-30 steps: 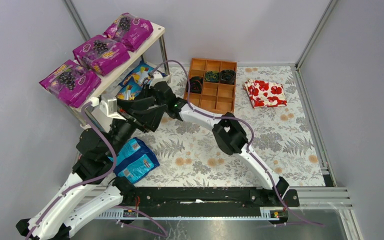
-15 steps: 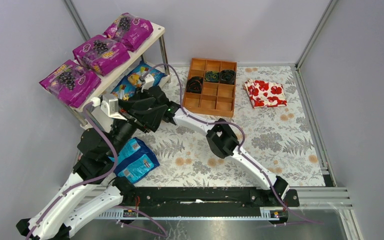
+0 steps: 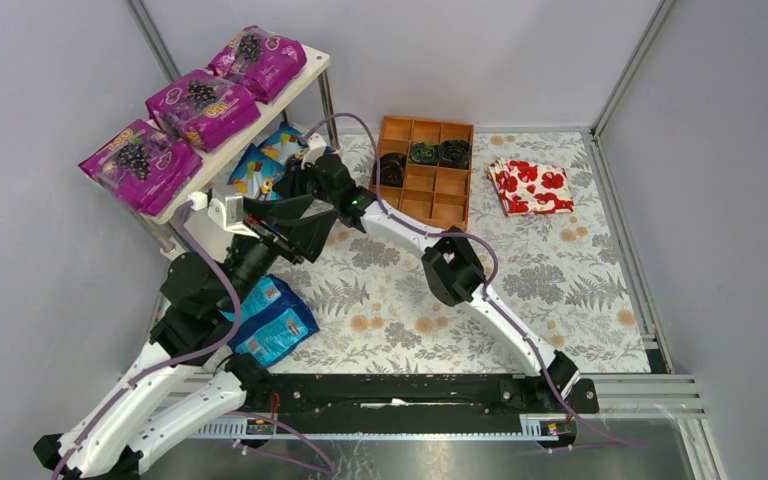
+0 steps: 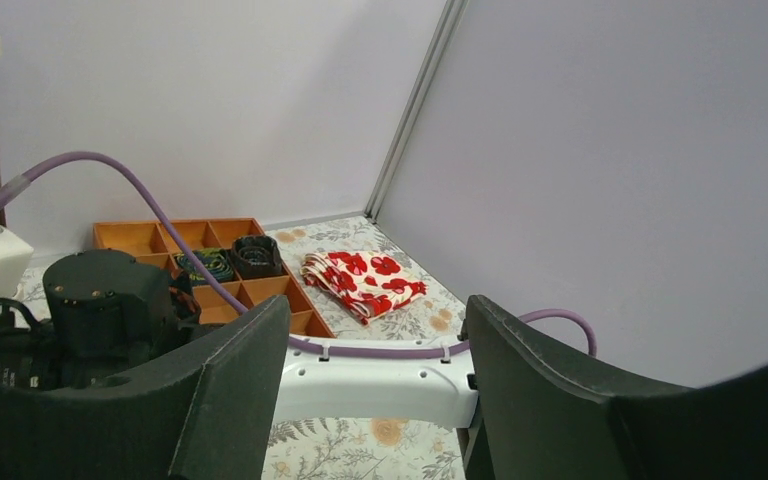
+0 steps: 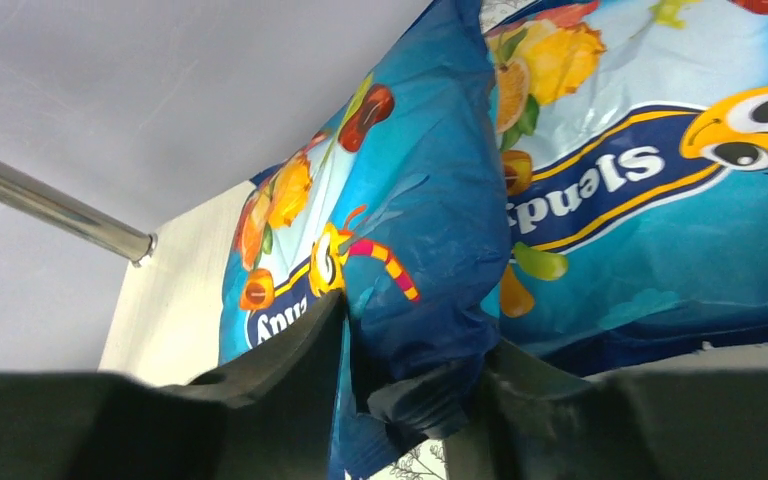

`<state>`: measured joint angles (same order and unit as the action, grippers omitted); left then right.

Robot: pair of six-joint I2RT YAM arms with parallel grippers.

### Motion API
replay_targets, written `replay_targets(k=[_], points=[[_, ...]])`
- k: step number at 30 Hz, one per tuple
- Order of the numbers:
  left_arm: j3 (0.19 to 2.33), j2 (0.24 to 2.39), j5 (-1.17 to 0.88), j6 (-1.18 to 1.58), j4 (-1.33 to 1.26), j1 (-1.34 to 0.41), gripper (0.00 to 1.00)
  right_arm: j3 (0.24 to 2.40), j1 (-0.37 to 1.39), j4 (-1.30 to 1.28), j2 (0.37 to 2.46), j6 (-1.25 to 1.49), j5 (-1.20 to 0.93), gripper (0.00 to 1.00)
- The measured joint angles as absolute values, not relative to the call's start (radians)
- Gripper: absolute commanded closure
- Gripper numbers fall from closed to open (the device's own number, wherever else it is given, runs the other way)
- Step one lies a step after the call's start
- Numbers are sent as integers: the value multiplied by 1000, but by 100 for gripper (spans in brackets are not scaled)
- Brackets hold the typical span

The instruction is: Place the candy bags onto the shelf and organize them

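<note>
The right gripper (image 5: 410,345) pinches a blue bag (image 5: 430,200) on the shelf (image 5: 165,300), at its lower board. The left gripper (image 4: 375,325) hangs with fingers spread, empty.

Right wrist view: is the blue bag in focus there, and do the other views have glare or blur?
Right wrist view: the blue bag in the right gripper is sharp, its fingers dark and soft. Top external view: even light, small white glints on the purple bags. Left wrist view: the near fingers slightly soft, the flowered cloth clear.
</note>
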<state>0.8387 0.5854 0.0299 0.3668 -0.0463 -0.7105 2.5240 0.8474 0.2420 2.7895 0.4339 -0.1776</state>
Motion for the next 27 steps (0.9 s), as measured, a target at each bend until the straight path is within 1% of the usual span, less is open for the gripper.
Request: replay_targets(k=[2,7,11,12,15,18,20,22,25,27], points=[[834,586,30,367,-46,-709,30,2531,841,236,2790,438,-170,35],[827,596,30,367,-46,-707,31,2532,822,191,2778,481,-116,12],[825,604,30,367,-46,-707,31,2432,802,110,2673,508,-90,2],[824,604,30,367,-46,-707,31,2393,797,84,2630,511,-87,0],[824,604,30,367,-45,-706,31,2249,789,21,2481,512,-85,0],[824,603,30,367,-45,-701,31,1997,786,25,2272,513,-93,0],[824,602,29,367,-45,-699,30,1751,787,77,2096,528,-126,0],[824,597,26,366,-46,-699,30,1579,790,130,1984,551,-160,0],[824,591,23,366,-48,-698,30,1320,811,222,1850,596,-202,0],[821,591,22,366,-54,-697,30,1196,853,263,1813,630,-206,0]])
